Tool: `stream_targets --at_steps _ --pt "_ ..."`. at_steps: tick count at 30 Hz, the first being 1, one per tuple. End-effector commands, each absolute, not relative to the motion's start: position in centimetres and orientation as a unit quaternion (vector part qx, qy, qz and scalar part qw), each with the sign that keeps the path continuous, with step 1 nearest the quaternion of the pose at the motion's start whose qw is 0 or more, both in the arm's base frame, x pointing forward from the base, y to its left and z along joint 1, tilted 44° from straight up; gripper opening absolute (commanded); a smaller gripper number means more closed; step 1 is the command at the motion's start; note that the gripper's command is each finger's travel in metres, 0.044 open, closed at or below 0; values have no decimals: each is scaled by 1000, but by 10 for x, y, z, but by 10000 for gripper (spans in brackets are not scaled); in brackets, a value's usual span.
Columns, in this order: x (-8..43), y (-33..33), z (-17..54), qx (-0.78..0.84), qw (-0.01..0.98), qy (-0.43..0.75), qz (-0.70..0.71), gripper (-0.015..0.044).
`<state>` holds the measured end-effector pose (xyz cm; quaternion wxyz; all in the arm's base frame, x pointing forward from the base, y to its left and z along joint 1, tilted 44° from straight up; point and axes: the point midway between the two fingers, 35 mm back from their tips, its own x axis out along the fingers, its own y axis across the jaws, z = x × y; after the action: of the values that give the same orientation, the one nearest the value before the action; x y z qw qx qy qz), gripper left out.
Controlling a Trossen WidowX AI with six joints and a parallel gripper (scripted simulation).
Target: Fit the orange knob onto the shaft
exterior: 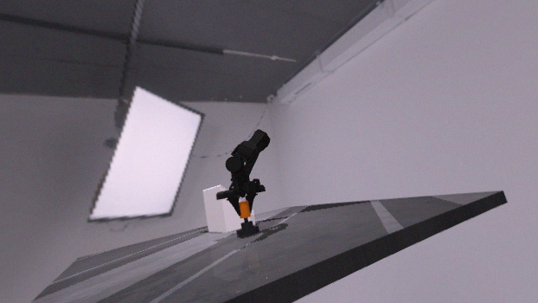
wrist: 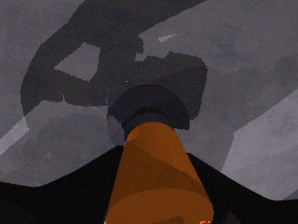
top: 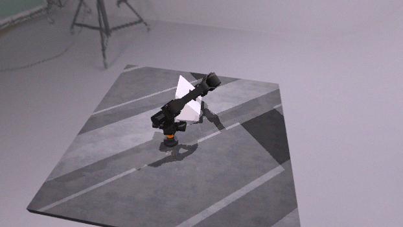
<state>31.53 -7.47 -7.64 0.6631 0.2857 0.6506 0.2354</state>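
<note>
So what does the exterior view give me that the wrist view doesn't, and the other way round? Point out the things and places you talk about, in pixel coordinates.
Only exterior: the dark shaft (exterior: 246,220) below the orange knob (exterior: 245,209) (wrist: 159,170), plus the bright light panel (exterior: 149,160) and the white block (exterior: 214,211).
Only wrist: the knob's near end face, seen at a slant, and part of the pedestal's round top (wrist: 145,100) beyond the knob.
Both: the knob between the tool's fingers (exterior: 233,205), and the round pedestal (exterior: 247,230) (wrist: 172,110).
</note>
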Motion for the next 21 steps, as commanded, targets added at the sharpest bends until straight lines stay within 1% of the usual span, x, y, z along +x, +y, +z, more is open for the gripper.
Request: stream_targets --at_steps 1,11,17,21 --pt "315 -72 -75 287 663 650 236 0" --pt "314 -74 -70 284 664 649 239 0" --pt "314 -75 -68 220 688 623 300 0" --pt "315 -75 -68 217 689 622 303 0"
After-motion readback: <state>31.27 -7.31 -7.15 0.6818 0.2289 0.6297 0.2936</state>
